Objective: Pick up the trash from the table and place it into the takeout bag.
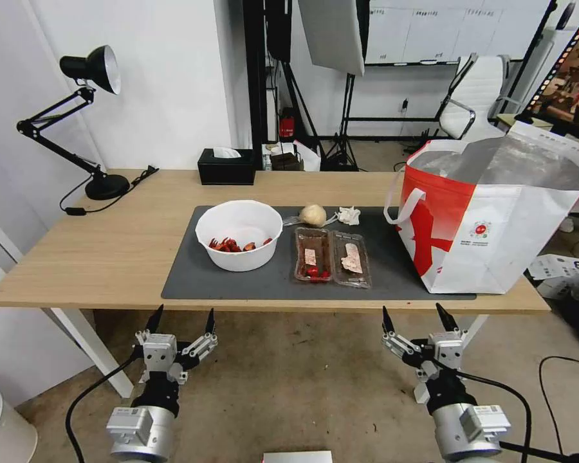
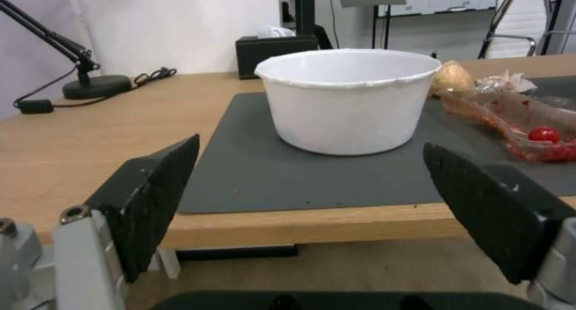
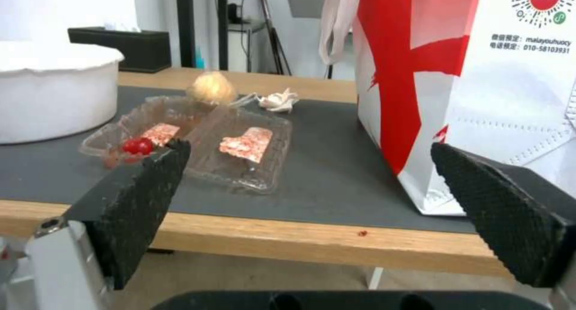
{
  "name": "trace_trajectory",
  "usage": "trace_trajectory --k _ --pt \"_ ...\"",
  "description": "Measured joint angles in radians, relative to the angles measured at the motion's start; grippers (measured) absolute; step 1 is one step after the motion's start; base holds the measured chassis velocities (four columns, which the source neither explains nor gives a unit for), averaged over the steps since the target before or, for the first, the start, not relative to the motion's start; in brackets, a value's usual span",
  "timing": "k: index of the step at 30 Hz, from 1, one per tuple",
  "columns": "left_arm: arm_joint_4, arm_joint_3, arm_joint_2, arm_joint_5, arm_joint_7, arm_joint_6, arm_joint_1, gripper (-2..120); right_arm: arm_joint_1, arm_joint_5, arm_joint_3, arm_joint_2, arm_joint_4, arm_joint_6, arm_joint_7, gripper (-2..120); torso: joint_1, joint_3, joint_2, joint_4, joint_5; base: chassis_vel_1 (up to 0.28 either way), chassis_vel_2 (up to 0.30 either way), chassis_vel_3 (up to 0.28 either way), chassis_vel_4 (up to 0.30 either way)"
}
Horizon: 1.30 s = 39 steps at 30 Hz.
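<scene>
While both are held low before the near edge of the surface [image 1: 109,257], the left hand [image 1: 181,321] and the right hand [image 1: 419,320] are seen with fingers spread wide and nothing between them. Just beyond the left hand, the white bowl [image 1: 238,234] with red scraps is set on the dark mat [image 1: 392,270], and beyond the right hand the clear tray [image 1: 332,257] lies open. Farther off, the beige lump [image 1: 313,214] and crumpled napkin [image 1: 349,215] are placed, while the takeout bag [image 1: 489,218] is stood upright beside the right hand's outer side.
</scene>
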Motion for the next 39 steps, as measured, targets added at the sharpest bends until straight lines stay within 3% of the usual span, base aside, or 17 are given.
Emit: trace_trajectory --k 30,33,34,37,39 --pt "0.001 0.006 0.0 -0.001 -0.005 0.002 -0.003 100 0.0 0.018 0.01 -0.012 0.0 -0.01 -0.003 100 0.0 0.0 0.0 0.0 0.0004 0.0 0.0 0.0 0.0" --pt "0.016 0.091 0.005 -0.013 -0.087 0.052 -0.052 100 -0.003 0.111 0.077 -0.077 0.002 -0.072 -0.025 100 0.0 0.0 0.0 0.0001 0.0003 0.0 0.0 0.0 0.0" --pt "0.016 0.091 0.005 -0.013 -0.087 0.052 -0.052 100 -0.003 0.111 0.077 -0.077 0.002 -0.072 -0.025 100 0.0 0.0 0.0 0.0001 0.0003 0.0 0.0 0.0 0.0" --pt "0.04 0.218 0.013 -0.031 -0.206 0.13 -0.125 100 -0.008 0.239 0.165 -0.166 0.01 -0.158 -0.056 100 0.0 0.0 0.0 -0.0004 0.0001 0.0 0.0 0.0 0.0" --pt "0.042 0.232 0.013 -0.033 -0.219 0.138 -0.132 100 -0.01 0.292 0.202 -0.203 0.013 -0.194 -0.069 100 0.0 0.0 0.0 -0.0002 0.0005 0.0 0.0 0.0 0.0"
